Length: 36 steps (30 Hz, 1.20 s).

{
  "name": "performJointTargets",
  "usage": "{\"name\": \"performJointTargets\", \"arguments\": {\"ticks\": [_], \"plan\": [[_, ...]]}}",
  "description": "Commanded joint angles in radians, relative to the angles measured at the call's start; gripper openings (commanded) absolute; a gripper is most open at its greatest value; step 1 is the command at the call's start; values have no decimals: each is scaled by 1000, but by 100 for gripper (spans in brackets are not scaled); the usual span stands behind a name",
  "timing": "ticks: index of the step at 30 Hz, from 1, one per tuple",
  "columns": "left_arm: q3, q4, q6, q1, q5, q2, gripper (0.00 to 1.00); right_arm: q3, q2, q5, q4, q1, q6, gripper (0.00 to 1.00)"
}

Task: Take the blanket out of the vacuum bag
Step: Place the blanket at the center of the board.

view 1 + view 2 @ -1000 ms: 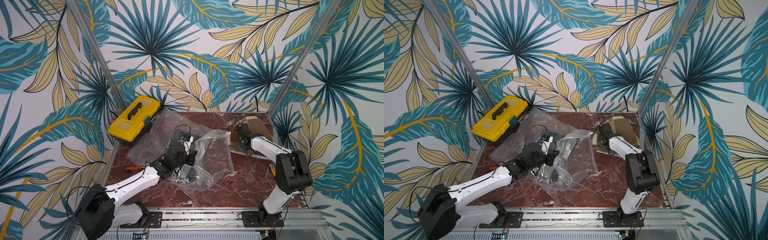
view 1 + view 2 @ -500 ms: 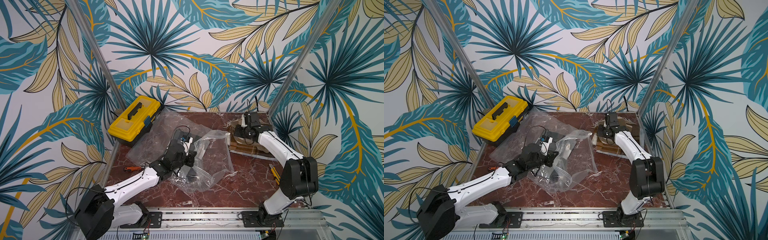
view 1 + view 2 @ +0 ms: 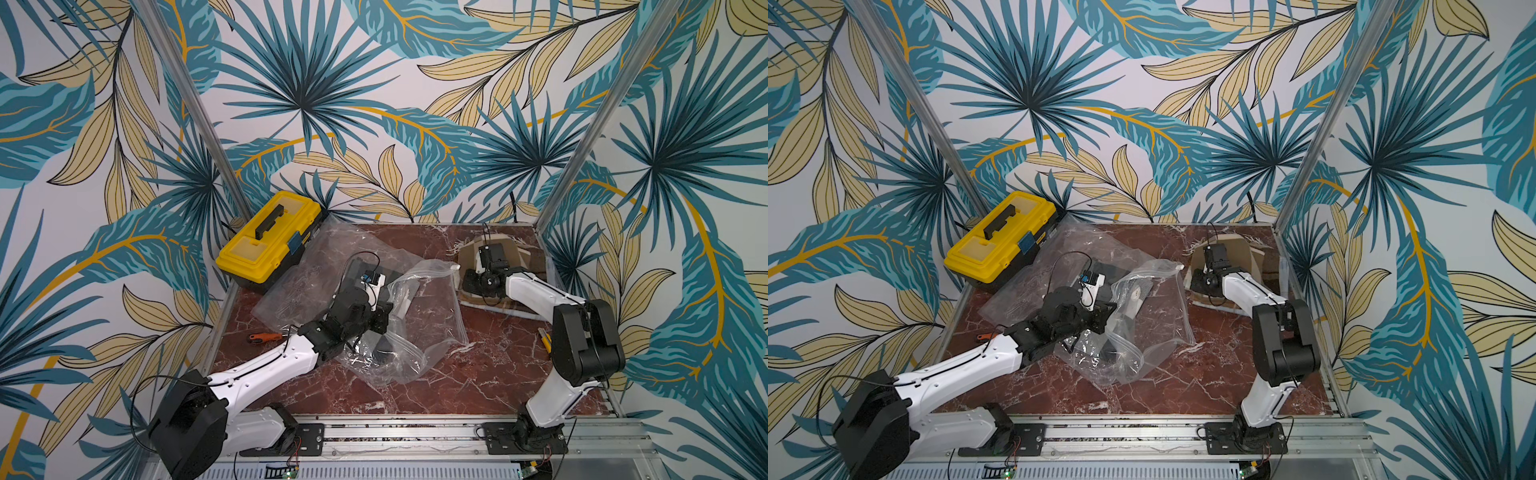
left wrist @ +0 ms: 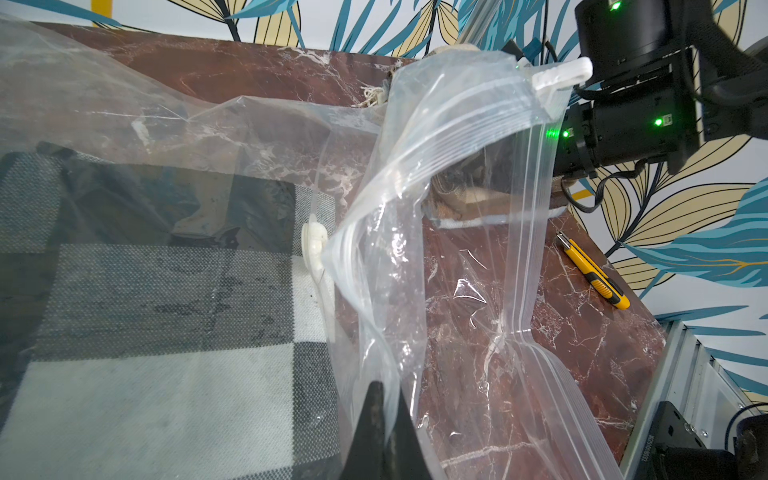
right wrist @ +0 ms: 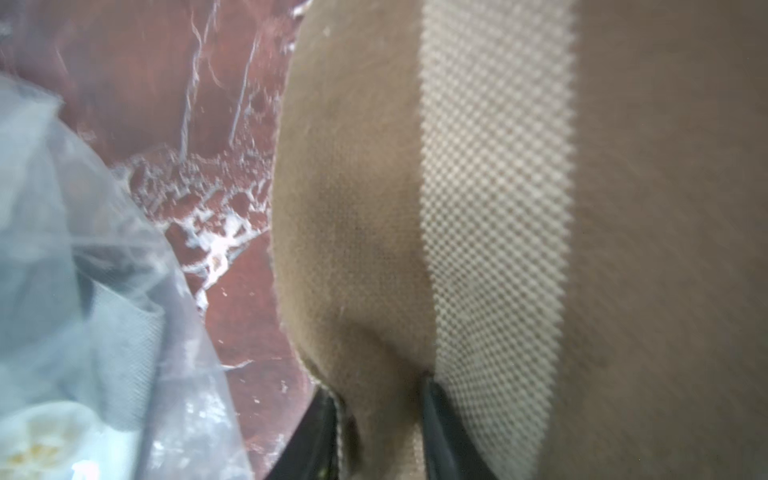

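Observation:
The brown and beige blanket [image 3: 519, 257] [image 3: 1246, 257] lies folded on the table at the back right, outside the clear vacuum bag [image 3: 432, 307] [image 3: 1163, 316]. My right gripper [image 3: 471, 286] [image 5: 378, 399] is pressed down on the blanket [image 5: 374, 208]. Its jaws stand apart, with a loose fold of the fabric between them. My left gripper [image 3: 384, 320] [image 4: 384, 399] is shut on a pinch of the bag's plastic [image 4: 457, 166]. The bag's zip mouth faces the blanket.
The same clear bag [image 3: 307, 266], with a grey checked cloth [image 4: 166, 332] inside, lies under the left arm. A yellow toolbox [image 3: 270, 241] stands at the back left. An orange-handled tool [image 3: 262, 337] lies at the left edge and a yellow utility knife [image 4: 594, 270] at the right edge.
The right wrist rose, then came back down onto the brown blanket, and its jaws have parted. The left arm and the bag have stayed put.

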Motion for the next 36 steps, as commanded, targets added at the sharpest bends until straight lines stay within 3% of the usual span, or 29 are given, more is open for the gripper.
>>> {"name": "performJointTargets", "arguments": {"ticks": [1, 5, 9, 14, 19, 25, 31, 36], "plan": [[4, -12, 7, 4, 18, -2, 0, 30, -91, 50, -50, 2, -27, 51], [13, 4, 4, 4, 33, 25, 0, 69, -189, 89, -140, 2, -49, 64], [33, 5, 5, 3, 48, 51, 0, 66, -285, 124, -187, -21, -59, 72], [49, 3, 7, 4, 56, 62, 0, 13, -350, 54, -166, -169, -72, 76], [41, 22, -9, 2, 63, 63, 0, -22, -319, -107, -81, -332, -86, 77], [13, 12, -10, 1, 56, 41, 0, -43, -261, -288, 38, -455, -113, 77], [-32, 45, -13, 3, 39, 28, 0, -69, -172, -422, 263, -583, 27, 77], [-26, 58, -2, 4, 44, 61, 0, -10, -47, -471, 333, -610, 94, 68]]}}
